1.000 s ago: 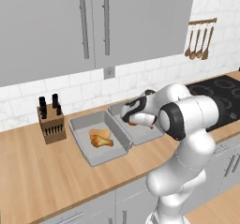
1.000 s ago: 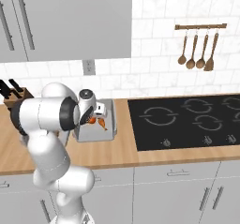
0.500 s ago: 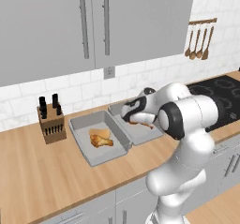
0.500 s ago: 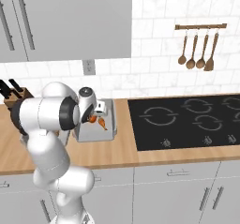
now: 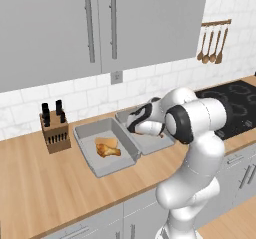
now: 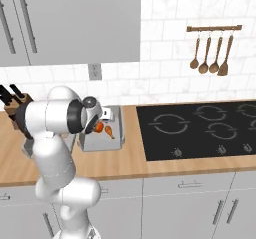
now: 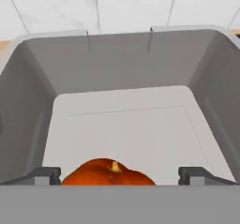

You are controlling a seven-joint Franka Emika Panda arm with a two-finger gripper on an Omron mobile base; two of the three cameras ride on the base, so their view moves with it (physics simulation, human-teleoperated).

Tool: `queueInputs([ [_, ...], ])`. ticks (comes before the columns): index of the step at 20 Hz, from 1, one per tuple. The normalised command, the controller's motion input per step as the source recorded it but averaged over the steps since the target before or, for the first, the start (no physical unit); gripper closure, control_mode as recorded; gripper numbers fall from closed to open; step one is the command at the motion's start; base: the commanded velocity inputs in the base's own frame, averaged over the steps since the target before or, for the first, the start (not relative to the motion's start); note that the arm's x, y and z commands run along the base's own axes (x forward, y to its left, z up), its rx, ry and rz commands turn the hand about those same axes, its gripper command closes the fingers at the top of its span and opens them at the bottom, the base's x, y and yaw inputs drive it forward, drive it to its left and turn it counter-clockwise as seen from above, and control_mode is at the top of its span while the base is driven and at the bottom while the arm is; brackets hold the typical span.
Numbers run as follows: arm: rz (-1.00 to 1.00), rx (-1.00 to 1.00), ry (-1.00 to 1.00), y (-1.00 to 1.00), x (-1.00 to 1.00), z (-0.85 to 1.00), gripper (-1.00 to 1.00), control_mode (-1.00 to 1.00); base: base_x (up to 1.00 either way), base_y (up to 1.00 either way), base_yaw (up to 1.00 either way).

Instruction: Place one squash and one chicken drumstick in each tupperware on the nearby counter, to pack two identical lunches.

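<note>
We hover our gripper (image 7: 119,174), jaws spread and empty, over the right tupperware (image 7: 122,63), where the orange squash (image 7: 108,172) and a chicken drumstick (image 6: 108,131) lie. This tray looks packed; next we likely lift clear.

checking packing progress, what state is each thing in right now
tool: open, tips either side of the orange squash
orange squash: lying in the right tupperware
right tupperware: also holds a drumstick
left tupperware: holds golden-brown food
</note>
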Motion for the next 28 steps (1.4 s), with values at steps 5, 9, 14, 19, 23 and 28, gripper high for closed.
queueInputs([
  [5,0.0,0.0,-0.12,-0.25,-0.61,0.81,-1.0,-1.0,0.0,0.0,0.0],
  [9,0.0,0.0,-0.12,-0.37,-0.83,0.93,-1.0,-1.0,0.0,0.0,0.0],
  [14,0.0,0.0,-0.11,-0.47,-0.82,0.83,-1.0,-1.0,0.0,0.0,0.0],
  [19,0.0,0.05,-0.09,-0.55,-0.57,0.8,-1.0,-1.0,0.0,0.0,0.0],
  [23,0.0,0.02,-0.04,-0.21,-0.17,0.23,-1.0,-1.0,0.0,0.0,0.0],
  [28,0.0,0.01,-0.02,-0.42,-0.21,0.0,-1.0,-1.0,0.0,0.0,0.0],
])
